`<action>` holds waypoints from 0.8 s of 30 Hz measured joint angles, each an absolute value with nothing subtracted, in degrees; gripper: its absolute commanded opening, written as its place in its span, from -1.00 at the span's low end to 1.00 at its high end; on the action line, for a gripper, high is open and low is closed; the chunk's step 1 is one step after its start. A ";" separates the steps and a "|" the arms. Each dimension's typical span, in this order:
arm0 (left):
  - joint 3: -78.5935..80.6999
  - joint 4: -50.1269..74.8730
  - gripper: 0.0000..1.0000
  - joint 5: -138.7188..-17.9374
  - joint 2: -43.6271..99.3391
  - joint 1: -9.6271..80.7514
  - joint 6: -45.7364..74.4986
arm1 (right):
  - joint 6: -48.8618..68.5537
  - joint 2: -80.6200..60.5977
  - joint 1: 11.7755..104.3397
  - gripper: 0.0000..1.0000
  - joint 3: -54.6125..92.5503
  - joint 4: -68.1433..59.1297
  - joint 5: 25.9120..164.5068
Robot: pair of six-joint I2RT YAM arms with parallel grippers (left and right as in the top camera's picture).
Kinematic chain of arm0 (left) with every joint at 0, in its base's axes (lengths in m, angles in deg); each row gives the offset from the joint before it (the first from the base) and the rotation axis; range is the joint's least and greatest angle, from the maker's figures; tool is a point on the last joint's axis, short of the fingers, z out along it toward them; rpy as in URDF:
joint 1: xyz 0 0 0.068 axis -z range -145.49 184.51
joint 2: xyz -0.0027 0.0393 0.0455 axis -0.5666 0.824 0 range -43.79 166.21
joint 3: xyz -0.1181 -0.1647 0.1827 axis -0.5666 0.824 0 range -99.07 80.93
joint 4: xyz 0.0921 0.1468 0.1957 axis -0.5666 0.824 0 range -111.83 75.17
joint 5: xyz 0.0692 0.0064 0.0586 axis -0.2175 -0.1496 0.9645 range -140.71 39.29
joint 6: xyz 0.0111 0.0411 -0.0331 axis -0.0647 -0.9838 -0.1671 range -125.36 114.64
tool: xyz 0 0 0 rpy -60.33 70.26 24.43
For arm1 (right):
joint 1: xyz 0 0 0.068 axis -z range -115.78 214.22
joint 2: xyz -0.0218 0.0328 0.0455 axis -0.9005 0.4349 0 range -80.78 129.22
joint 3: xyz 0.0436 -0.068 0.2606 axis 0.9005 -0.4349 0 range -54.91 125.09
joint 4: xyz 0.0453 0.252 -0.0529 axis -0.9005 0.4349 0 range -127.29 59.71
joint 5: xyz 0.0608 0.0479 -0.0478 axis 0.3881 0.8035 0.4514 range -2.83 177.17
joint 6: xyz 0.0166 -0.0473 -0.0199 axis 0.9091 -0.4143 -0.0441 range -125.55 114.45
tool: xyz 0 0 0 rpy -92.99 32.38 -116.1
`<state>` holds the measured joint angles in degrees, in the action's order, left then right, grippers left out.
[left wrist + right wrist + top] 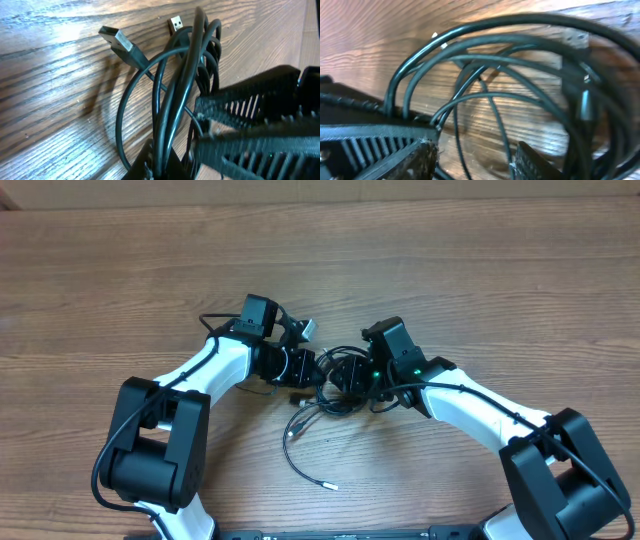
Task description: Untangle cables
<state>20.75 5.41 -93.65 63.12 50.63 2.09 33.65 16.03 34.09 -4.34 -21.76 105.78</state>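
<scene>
The cables (335,380) trail one loose tail (297,460) toward the near edge, and the rest is bunched mid-bench (450,260). There the left tool (303,370) is clamped on the cables, while the right tool (352,377) stands apart around several strands. I'd close it on one strand only, then draw slowly toward the right edge. There's plenty of bare room beyond, out to the far edge.

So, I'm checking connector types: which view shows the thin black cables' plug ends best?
Left wrist: two flat USB plug ends show close and sharp. Overhead gives only tiny silver tips; right wrist shows mostly blurred cable loops.
</scene>
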 measured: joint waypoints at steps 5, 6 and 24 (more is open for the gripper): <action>20.75 6.42 -0.92 -93.89 63.12 50.63 1.50 | 33.65 16.82 34.14 -0.04 -4.34 -22.92 104.40; 20.75 6.74 -0.92 -93.96 63.12 50.63 1.45 | 33.60 16.88 34.14 -0.07 -4.34 -23.38 104.25; 20.72 7.12 -0.92 -98.59 63.12 50.63 0.60 | 37.58 16.91 31.73 -0.46 -4.34 -17.41 103.44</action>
